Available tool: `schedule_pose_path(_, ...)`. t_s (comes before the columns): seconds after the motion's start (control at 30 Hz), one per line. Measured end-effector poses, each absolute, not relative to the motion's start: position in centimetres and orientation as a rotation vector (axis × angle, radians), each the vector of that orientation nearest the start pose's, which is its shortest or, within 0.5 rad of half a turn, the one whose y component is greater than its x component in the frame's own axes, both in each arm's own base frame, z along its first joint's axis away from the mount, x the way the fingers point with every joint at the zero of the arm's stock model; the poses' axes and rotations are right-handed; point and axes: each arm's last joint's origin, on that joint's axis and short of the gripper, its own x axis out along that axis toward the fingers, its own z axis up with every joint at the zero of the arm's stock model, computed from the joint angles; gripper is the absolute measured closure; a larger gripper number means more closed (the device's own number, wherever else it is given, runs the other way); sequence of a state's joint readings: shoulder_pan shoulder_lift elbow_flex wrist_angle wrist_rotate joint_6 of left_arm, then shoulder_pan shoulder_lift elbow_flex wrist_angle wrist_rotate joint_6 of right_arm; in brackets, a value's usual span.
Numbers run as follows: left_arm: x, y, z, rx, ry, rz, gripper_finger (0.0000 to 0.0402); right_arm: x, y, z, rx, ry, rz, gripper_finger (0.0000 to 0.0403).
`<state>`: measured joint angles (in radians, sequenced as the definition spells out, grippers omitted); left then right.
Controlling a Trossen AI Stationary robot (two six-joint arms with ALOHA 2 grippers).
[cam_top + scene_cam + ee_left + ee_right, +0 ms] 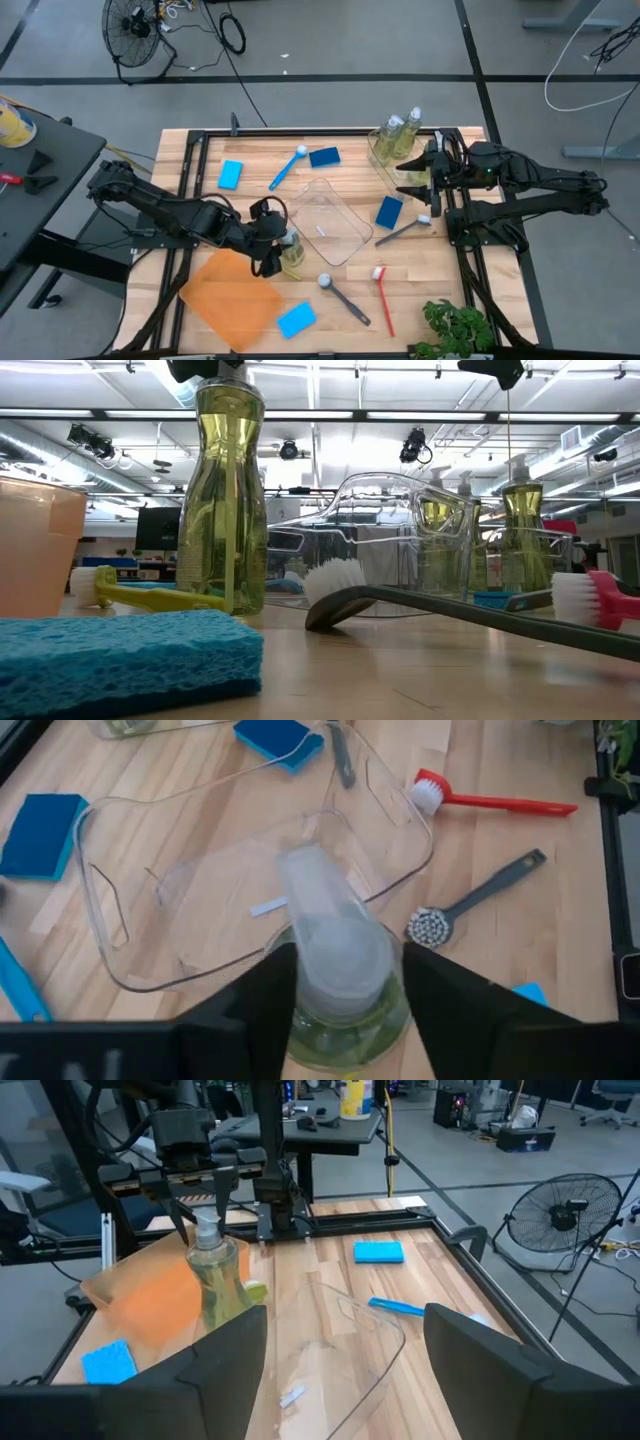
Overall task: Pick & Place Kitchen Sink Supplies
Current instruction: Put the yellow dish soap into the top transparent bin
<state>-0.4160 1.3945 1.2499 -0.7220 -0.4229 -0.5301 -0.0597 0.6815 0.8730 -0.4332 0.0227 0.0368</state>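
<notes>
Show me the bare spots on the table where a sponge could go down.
Bare wood lies along the near edge between the blue sponge and the red brush, and on the far left between the table frame and another sponge. It is crowded around the clear tub, where the left claw closes on a soap bottle.

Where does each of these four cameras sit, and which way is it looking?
High: above the table, looking straight down; both arms show.
Low: at tabletop height, looking level past a sponge; no arm clearly shows.
Left wrist: on the left arm, looking down past its fingers at a bottle.
Right wrist: on the right arm, looking across the table past its own fingers.
Shared: both wrist views show that bottle and the clear tub.
</notes>
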Motion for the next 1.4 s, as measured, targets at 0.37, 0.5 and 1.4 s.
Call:
schedule_pose_path(0.37,26.9,-9.7,31.6,-0.181,0.777,0.186,0.0283,13.8,-1.0,35.2,0.038,0.240,-0.111,0.0131)
schedule_pose_path(0.5,27.0,-9.8,31.6,-0.160,0.779,0.167,0.0283,13.8,-1.0,35.2,0.039,0.240,-0.111,0.0131)
schedule_pose_path(1.4,22.9,-8.4,36.0,-0.257,0.637,0.092,0.0283,13.9,-1.0,35.7,0.045,0.186,-0.108,0.0131)
